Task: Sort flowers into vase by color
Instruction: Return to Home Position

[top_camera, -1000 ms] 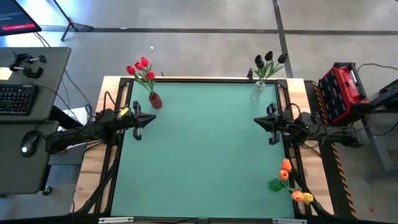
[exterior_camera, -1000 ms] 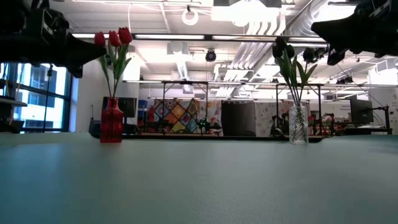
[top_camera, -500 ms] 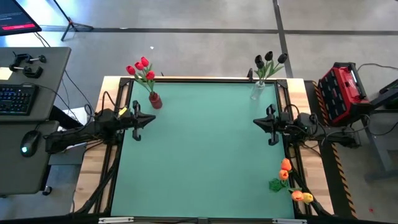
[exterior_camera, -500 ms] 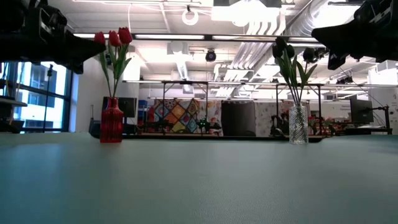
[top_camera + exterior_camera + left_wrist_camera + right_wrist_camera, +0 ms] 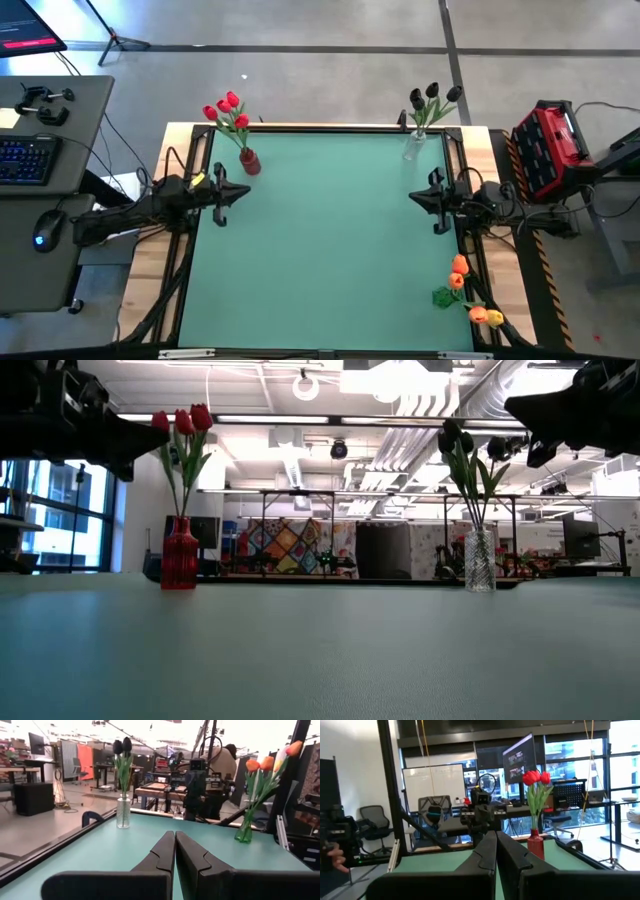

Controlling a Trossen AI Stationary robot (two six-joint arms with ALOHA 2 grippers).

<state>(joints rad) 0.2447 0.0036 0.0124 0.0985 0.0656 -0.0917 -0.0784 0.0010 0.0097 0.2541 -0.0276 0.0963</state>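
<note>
red tulips (image 5: 226, 108): red vase (image 5: 249, 161), far-left; near-black tulips (image 5: 432, 97): clear vase (image 5: 414, 146), far-right; orange tulips (image 5: 459, 266): green vase (image 5: 244, 832), near-right

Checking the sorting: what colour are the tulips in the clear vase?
Near-black tulips; clearest in high view.

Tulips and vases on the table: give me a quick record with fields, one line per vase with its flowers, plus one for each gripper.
red vase: far left corner of the table, holds red tulips
clear vase: far right corner, holds near-black tulips
green vase: near right edge, holds orange tulips
left gripper: shut, empty, at the left edge
right gripper: shut, empty, at the right edge
</note>
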